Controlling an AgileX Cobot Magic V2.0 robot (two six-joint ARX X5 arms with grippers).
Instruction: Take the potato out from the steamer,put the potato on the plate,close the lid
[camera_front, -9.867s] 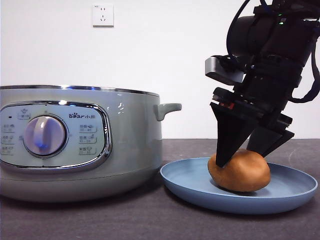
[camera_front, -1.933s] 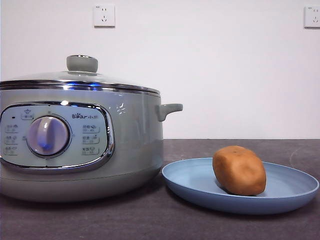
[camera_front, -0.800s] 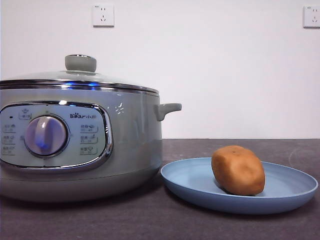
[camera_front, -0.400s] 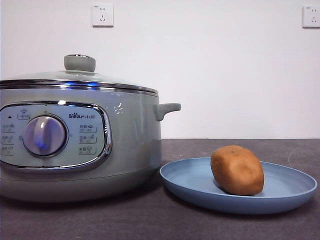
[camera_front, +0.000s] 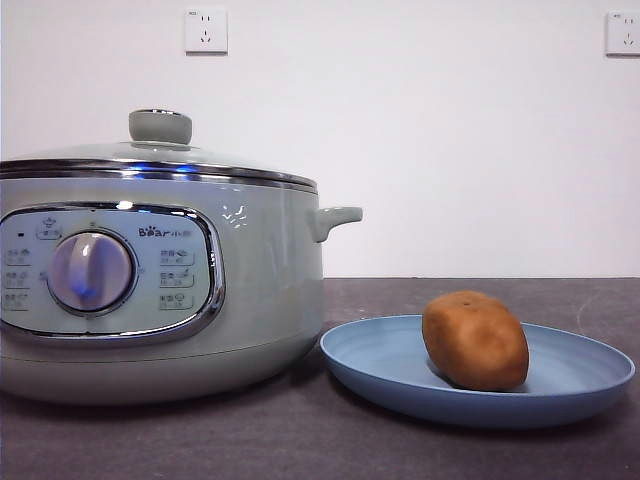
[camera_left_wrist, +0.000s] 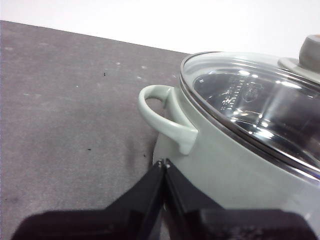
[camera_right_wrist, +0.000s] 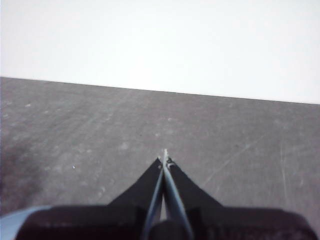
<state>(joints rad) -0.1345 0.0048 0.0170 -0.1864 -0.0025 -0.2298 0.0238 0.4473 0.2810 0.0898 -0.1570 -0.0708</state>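
All three steps look done — nothing left but to keep the arms parked.
Steamer (camera_front: 160, 290) on the tabletop (camera_front: 300, 440), glass lid (camera_front: 150, 155) seated on its rim; plate (camera_front: 560, 385) just beside the steamer, orange-brown spotted potato (camera_front: 475, 340) on it. Left end effector (camera_left_wrist: 164, 164) clenched empty near the steamer's handle; right end effector (camera_right_wrist: 164, 160) clenched empty — clear of everything.

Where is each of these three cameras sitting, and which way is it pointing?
Front view: low at table height, facing the steamer, plate and potato; no robot parts.
Left wrist view: on the left arm, facing the steamer and lid; left gripper shut.
Right wrist view: facing the table; right gripper shut.
Shared by front and left views: steamer, lid.
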